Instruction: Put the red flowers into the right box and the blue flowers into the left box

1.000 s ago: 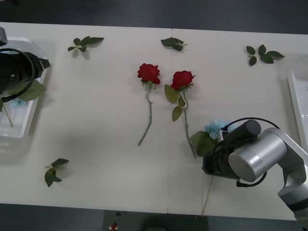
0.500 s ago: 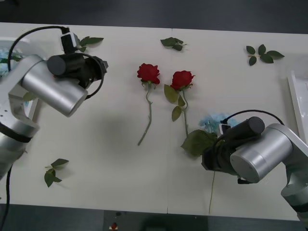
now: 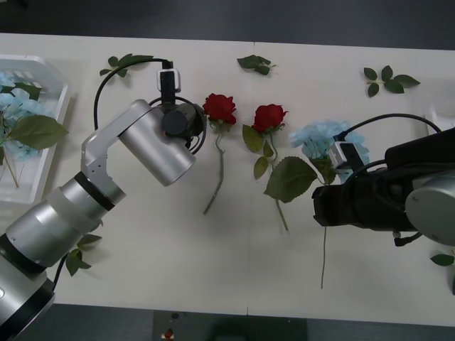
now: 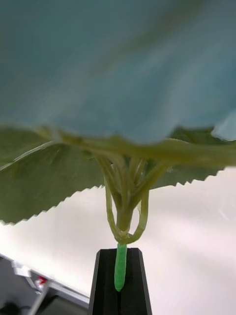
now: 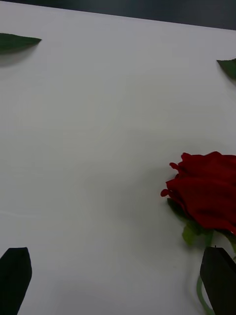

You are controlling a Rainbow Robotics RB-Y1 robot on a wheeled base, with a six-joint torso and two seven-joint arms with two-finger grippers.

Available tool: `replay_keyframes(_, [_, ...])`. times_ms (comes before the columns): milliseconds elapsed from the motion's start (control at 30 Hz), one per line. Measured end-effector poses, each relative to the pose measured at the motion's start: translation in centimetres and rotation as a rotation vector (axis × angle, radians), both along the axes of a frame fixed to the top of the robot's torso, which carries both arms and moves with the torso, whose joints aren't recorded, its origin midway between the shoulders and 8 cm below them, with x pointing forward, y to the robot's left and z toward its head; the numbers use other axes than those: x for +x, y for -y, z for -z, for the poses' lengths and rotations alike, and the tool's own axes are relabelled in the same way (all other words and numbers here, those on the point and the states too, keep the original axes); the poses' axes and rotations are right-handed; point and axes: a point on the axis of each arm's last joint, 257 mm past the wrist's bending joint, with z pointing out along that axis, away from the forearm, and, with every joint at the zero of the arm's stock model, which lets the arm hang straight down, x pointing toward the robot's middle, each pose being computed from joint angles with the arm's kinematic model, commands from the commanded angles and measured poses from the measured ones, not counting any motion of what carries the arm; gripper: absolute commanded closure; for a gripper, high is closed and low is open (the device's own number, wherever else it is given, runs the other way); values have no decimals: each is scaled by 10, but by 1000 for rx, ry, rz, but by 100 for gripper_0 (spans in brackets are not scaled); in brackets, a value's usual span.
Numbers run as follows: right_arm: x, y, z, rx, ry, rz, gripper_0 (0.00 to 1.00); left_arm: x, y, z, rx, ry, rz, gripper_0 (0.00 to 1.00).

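- The left arm has swung from the left box (image 3: 43, 186), at the left edge of the frame, across the desk (image 3: 142, 234) toward the centre. Your left end effector (image 5: 117, 275) now hangs with its black fingers apart over the desk, just beside the left one of the two red flowers (image 3: 220, 108) in the upper middle of the front view.
- The right arm, in the lower right of the frame, has lifted and turned. Your right end effector (image 4: 119, 290) is closed on the stem of a blue flower (image 3: 323, 138); its head and big leaf now stand higher in the frame than half a second ago, right of the second rose (image 3: 270, 117).
- The left box already holds blue flowers (image 3: 18, 106), so I judge that the left arm has finished one delivery.
- For the task, the held blue flower must go to the left box at the far side, so you should expect a long carry or a handover.
- The two roses on the desk are not yet sorted.
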Motion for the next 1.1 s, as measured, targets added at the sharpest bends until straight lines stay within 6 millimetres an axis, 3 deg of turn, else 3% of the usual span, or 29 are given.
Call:
replay_keyframes(267, [0, -28, -54, 187, 110, -178, 100, 0, 35, -2, -23, 23, 40, 0])
replay_keyframes(433, [-2, -39, -86, 291, 173, -244, 100, -13, 47, -27, -134, 74, 110, 0])
replay_keyframes(567, [-2, -51, -118, 353, 259, -326, 100, -45, 38, -53, -314, 76, 167, 0])
replay_keyframes(667, [-5, -63, -147, 432, 307, -373, 100, -72, 21, -65, -324, 79, 247, 0])
replay_keyframes(867, [-5, -82, -202, 614, 371, -436, 100, -128, 18, -88, -455, 72, 358, 0])
replay_keyframes(1000, [-7, -94, -231, 717, 389, -483, 100, -165, 48, -98, -524, 49, 459, 0])
replay_keyframes(1100, [-8, -100, -249, 788, 385, -515, 100, -196, 77, -115, -571, 47, 558, 0])
